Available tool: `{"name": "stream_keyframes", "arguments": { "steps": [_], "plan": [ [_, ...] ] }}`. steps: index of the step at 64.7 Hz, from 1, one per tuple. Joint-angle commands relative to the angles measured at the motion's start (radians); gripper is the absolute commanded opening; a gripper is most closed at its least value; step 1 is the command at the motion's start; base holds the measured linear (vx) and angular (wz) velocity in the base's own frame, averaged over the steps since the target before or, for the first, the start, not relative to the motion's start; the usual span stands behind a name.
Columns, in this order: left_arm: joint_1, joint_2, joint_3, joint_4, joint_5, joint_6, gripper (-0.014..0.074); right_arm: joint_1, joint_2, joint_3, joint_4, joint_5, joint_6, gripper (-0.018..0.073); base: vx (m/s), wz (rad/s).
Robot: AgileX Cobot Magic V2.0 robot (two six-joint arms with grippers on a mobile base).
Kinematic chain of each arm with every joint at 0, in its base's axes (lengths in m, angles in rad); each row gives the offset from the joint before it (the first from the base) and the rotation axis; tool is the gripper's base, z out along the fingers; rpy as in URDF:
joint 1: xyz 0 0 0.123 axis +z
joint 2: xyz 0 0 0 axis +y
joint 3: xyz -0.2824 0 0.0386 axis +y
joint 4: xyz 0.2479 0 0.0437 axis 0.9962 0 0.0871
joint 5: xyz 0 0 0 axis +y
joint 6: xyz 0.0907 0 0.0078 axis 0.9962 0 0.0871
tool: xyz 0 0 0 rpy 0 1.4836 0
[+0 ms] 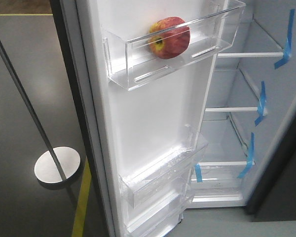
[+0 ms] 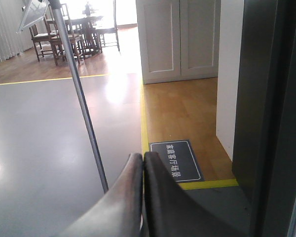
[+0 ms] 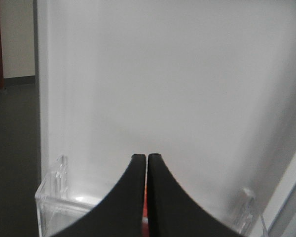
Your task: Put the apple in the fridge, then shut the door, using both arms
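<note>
The red apple [image 1: 169, 37] with a yellow patch lies in the upper clear bin [image 1: 138, 74] of the open door [image 1: 153, 123]. Right of the door the fridge [image 1: 276, 98] shows its white interior, glass shelves and blue tape strips. My right gripper [image 3: 146, 157] is shut and empty, raised above that bin and facing the door's white inner wall; a sliver of red apple [image 3: 144, 217] shows between its fingers below. My left gripper [image 2: 143, 156] is shut with nothing in it, out beside the door's dark outer face [image 2: 266, 123], over the floor.
A metal pole [image 1: 19, 94] on a round base [image 1: 56, 165] stands left of the door, with yellow floor tape [image 1: 81, 207] beside it. Lower clear door bins [image 1: 163, 173] jut out. In the left wrist view, a dark floor mat [image 2: 176, 160] and white cabinet [image 2: 180, 39] lie beyond.
</note>
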Motion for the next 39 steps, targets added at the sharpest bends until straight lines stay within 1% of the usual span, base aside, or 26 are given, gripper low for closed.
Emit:
{"name": "stream_keyframes", "arguments": {
  "steps": [1,21,33,39],
  "plan": [
    [-0.003,-0.015,-0.017,0.000,-0.076,-0.011,-0.0006,-0.002,-0.106,0.073,0.004,-0.070,0.004,-0.0004,0.00,0.00],
    [-0.003,-0.015,-0.017,0.000,-0.076,-0.011,-0.0006,-0.002,-0.417,0.481,0.001,-0.127,0.005,-0.0004,0.00,0.00],
    [-0.003,-0.015,-0.017,-0.001,-0.080,-0.011,-0.0006,-0.002,-0.597,0.695,0.001,-0.161,0.014,-0.0004,0.00,0.00],
    [-0.003,-0.015,-0.017,-0.013,-0.085,-0.011,-0.0006,-0.002,-0.681,0.789,0.000,-0.173,0.041,-0.0004,0.00,0.00]
  ]
}}
